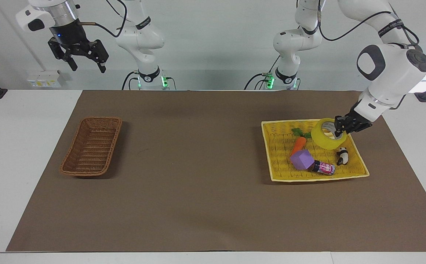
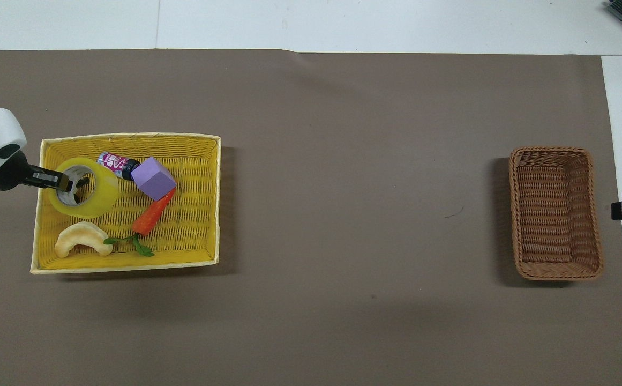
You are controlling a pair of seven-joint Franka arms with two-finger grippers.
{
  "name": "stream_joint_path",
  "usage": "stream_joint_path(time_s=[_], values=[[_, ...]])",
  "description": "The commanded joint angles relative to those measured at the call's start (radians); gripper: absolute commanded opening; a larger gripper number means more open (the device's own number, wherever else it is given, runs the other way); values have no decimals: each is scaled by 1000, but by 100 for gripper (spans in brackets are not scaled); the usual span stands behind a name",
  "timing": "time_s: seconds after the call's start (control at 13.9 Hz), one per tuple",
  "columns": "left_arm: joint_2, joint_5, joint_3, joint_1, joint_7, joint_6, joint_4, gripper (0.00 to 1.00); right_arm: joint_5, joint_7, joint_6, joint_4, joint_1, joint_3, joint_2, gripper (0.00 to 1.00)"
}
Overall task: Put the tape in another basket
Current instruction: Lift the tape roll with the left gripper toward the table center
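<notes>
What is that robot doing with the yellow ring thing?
The left gripper has pinched the wall of the tape and holds it up in the air over the yellow tray. A carrot, a purple block, a small bottle and a toy panda lie in that tray. The brown basket sits at the right arm's end of the table with nothing in it yet. The right gripper waits up high, fingers open.

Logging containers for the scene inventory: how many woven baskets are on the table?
2. The dark brown basket sits at the right arm's end; the yellow tray sits at the left arm's end, with the left gripper holding the tape over it.
</notes>
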Motion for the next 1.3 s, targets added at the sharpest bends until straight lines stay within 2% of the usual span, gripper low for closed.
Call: stream_joint_path(time_s=[0.0,0.29,0.43,0.58,0.87,1.23], values=[[-21,-73,4,-90,-204,-50,0,0,-2,-27,-7,-13,-7,4,-18,100],[-26,-101,-2,-273,-445,-19,2,0,1,-28,-13,3,-24,-10,-21,100],[-27,-154,-2,-346,-530,-2,6,0,-16,-30,-31,2,-23,-4,-47,100],[-43,-154,-12,-426,-651,13,20,0,27,-42,-37,-22,-24,-7,-42,100],[-52,-141,-72,-499,-859,25,87,0,228,-133,-5,-136,-26,-10,-32,100],[-54,-142,-98,-500,-881,22,89,0,487,-137,24,-228,-38,-10,-31,100]])
